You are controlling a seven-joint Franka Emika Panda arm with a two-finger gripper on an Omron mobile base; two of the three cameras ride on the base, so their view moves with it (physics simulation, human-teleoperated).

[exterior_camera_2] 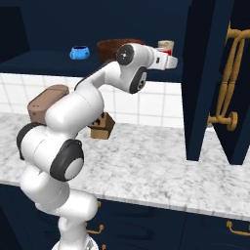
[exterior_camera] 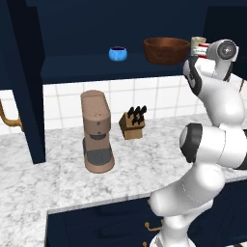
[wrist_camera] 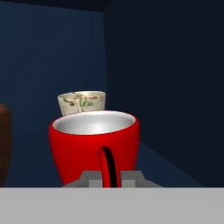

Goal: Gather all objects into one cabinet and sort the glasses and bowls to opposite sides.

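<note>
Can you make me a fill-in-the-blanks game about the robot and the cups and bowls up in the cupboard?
1. The gripper is shut on the handle of the ____ cup.
2. Right behind the red cup stands a ____ cup.
3. On the cabinet shelf, the small blue cup sits to the ____ of the big brown bowl.
4. The coffee machine stands on the ____.

Missing words: red; beige; left; counter

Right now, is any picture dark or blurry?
Hand view: sharp, the red cup brightly lit against the dark cabinet, no shadow under it. Both base views: bright counter, dim shelf, slightly soft edges, no glare.
</note>
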